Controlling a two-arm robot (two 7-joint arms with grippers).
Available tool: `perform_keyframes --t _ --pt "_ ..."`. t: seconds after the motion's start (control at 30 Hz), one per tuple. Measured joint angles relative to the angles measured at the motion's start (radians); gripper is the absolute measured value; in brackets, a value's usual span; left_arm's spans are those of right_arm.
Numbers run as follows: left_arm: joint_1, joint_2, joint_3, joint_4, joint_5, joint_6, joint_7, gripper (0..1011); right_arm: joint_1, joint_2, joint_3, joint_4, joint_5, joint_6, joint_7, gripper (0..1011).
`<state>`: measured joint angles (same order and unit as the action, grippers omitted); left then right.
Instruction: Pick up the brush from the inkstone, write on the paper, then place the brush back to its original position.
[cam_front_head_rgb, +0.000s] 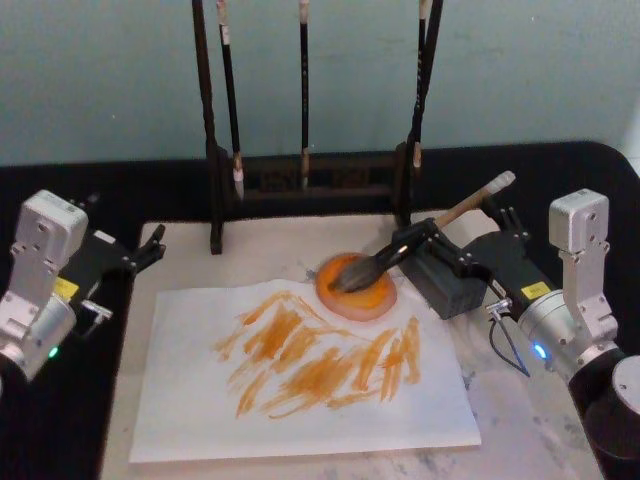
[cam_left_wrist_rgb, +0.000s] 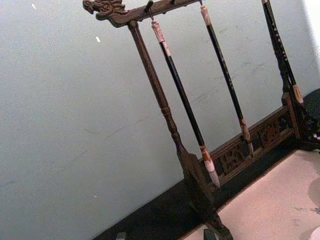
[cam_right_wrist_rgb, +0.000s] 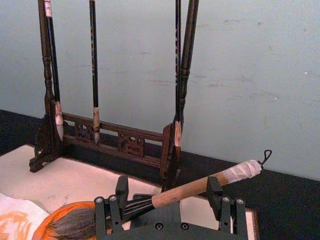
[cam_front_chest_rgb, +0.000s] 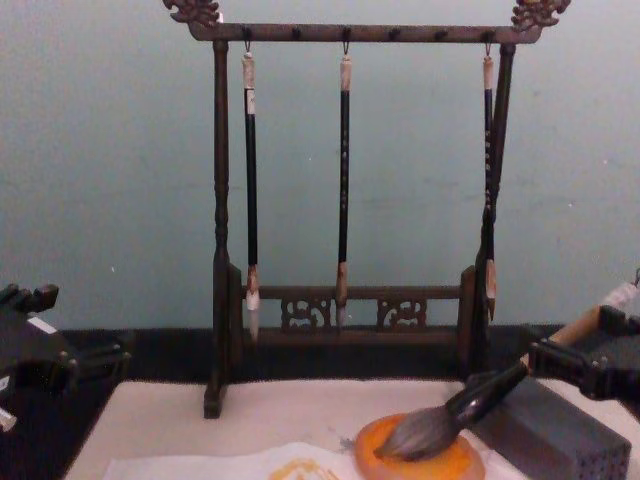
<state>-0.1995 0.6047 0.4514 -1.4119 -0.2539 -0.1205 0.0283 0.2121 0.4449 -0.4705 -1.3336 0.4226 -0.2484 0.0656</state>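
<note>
Here the large calligraphy brush w/ fat grey-black tuft, black neck and tan wooden handle (cam_front_head_rgb: 420, 238) lies slanted, tuft resting on the round glossy orange inkstone (cam_front_head_rgb: 357, 287), handle propped over the grey rectangular block (cam_front_head_rgb: 447, 281). The right claw (cam_front_head_rgb: 425, 239) straddles the lower wooden handle just above the black neck; in the right wrist view its fingers stand apart either side of the shaft, so it looks open, nothing clamped. Judged: brush is light, the handle stiff, tuft soft & wet, so any grip belongs on the neck or wood. The thin white paper (cam_front_head_rgb: 300, 375), already covered w/ orange strokes, touches the inkstone. Left claw (cam_front_head_rgb: 148, 248) is parked at the surface's left edge; can't tell its state. Count: 1 big brush, 3 thin hanging brushes on the dark carved rack (cam_front_chest_rgb: 345, 300), 1 inkstone, 1 sheet, 1 block.
</note>
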Motion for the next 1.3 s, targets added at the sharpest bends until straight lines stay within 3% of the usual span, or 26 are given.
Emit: perform_keyframes --t 1.3 --pt "0.000 0.000 0.000 0.000 0.000 0.000 0.000 1001 -0.001 0.002 0.000 -0.002 0.004 -0.002 0.001 1000"
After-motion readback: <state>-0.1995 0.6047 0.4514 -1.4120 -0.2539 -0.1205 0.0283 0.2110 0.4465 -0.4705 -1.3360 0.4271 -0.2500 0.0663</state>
